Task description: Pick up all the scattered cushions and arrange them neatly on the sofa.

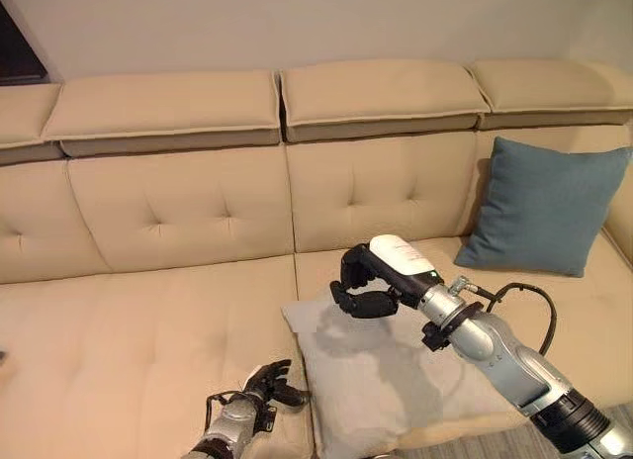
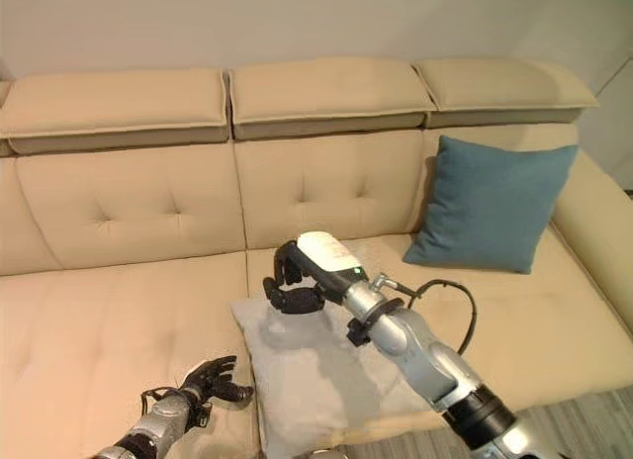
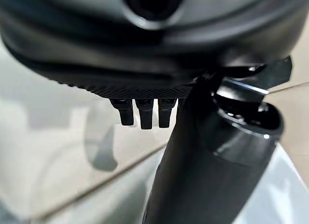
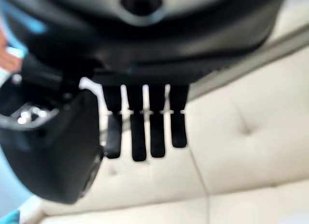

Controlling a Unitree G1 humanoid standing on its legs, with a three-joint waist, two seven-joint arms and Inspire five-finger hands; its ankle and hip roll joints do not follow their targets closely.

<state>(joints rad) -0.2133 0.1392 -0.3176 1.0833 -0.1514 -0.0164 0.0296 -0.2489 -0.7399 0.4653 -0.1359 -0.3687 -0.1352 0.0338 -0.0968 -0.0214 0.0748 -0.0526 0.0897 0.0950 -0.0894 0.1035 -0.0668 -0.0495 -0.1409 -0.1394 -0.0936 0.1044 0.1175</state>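
A light grey cushion (image 1: 381,375) lies flat on the beige sofa seat (image 1: 129,330), near its front edge. My right hand (image 1: 368,281) hovers well above the cushion's far corner with curled fingers (image 4: 145,132) that hold nothing, and it casts a shadow on the cloth. My left hand (image 1: 269,384) is low at the seat's front edge, open, its fingers pointing at the cushion's left side and just short of it. A blue cushion (image 1: 544,207) leans upright in the sofa's right corner.
The tufted sofa backrest (image 1: 198,207) runs across the view, with padded headrests (image 1: 376,98) on top. A strip of grey floor (image 1: 613,414) shows at the lower right.
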